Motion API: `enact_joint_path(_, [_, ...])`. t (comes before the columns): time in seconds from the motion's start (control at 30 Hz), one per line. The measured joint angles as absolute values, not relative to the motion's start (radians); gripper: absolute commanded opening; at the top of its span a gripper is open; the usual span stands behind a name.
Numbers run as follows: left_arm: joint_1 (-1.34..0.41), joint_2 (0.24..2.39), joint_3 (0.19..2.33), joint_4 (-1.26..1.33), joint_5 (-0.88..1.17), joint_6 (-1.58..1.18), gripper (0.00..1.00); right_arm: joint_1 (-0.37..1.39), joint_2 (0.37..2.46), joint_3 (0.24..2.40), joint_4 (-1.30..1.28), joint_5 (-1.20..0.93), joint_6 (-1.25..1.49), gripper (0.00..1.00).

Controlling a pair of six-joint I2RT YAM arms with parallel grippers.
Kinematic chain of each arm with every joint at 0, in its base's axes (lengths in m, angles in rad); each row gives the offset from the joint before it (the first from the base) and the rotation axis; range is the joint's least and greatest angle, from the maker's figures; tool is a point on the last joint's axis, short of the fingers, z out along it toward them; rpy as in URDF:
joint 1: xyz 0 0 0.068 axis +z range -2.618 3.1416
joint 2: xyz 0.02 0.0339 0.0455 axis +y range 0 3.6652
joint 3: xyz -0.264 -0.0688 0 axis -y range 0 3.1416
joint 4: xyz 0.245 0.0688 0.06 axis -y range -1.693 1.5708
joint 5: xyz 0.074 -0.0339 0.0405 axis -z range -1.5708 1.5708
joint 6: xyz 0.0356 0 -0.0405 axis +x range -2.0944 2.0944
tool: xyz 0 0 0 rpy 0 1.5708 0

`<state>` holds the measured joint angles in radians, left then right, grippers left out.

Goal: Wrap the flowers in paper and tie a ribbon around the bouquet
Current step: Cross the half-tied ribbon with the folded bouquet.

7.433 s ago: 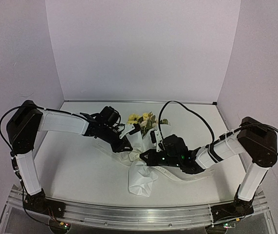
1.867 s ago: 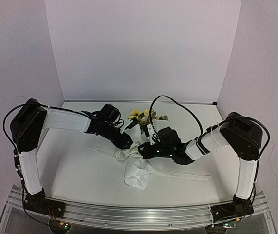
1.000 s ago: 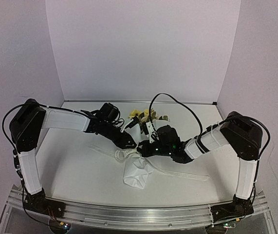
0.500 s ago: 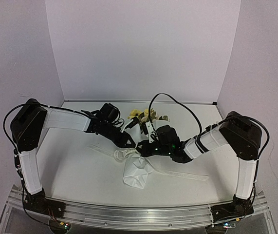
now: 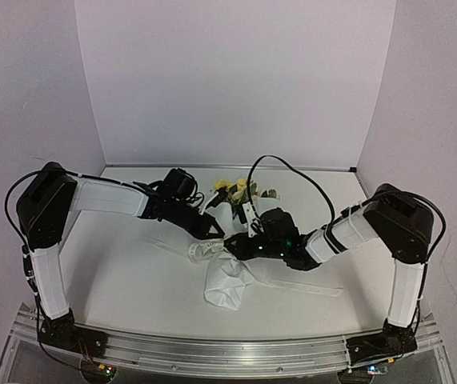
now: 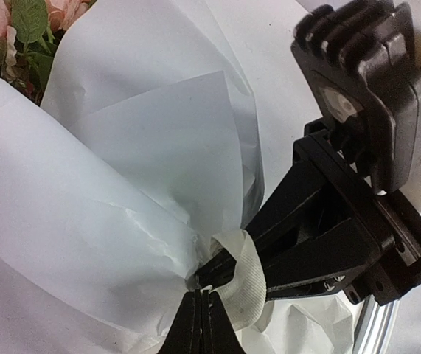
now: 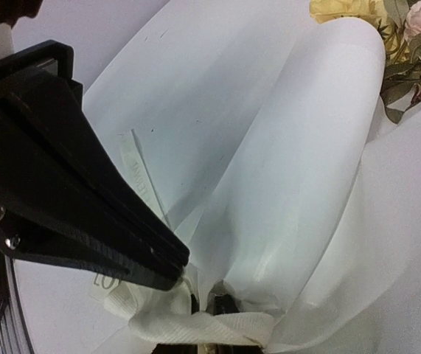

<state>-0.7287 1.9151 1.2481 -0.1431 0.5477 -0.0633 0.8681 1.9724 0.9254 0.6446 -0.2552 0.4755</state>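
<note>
White paper (image 6: 122, 192) wrapped round flowers (image 6: 18, 29) into a cone. Bouquet (image 5: 228, 282) lies on table (image 5: 124, 276) mid-scene between both arms, blooms toward back wall, crumpled paper tail toward arm bases. Blooms are yellow and pink-cream with green leaves, poking out at the wide end. Cone gathers to a narrow neck.

Ribbon (image 6: 245, 286), white and woven, loops round that neck. Printed letters show on a flat stretch in right wrist view. Top view: loose ribbon ends trail on table to both sides of bouquet, the longer one running off to the right.

Left gripper (image 6: 201, 324) is at the neck from the left. Jaws together, tips touching the ribbon loop; can't tell if any ribbon is nipped between them.

Right gripper (image 6: 211, 271) is at the same neck from the other side, fingers converging to a point right at the ribbon. Jaws look nearly together; can't tell if they are clamped on ribbon or just resting against it.

Tips of the two grippers sit just beside each other. In right wrist view its own fingers are mostly hidden under paper and ribbon.
</note>
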Motion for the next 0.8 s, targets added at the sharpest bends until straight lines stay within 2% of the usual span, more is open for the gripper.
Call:
enact_joint_path(0.57, [-0.756,1.840,1.227,-0.104,0.518,-0.114,0.00,0.883,1.824,0.807,0.634,-0.228,0.471,0.32])
enact_joint_path(0.8, [-0.793,1.834,1.236,-0.130,0.509,-0.129,0.00,0.883,1.753,0.763,0.613,-0.177,0.471,0.32])
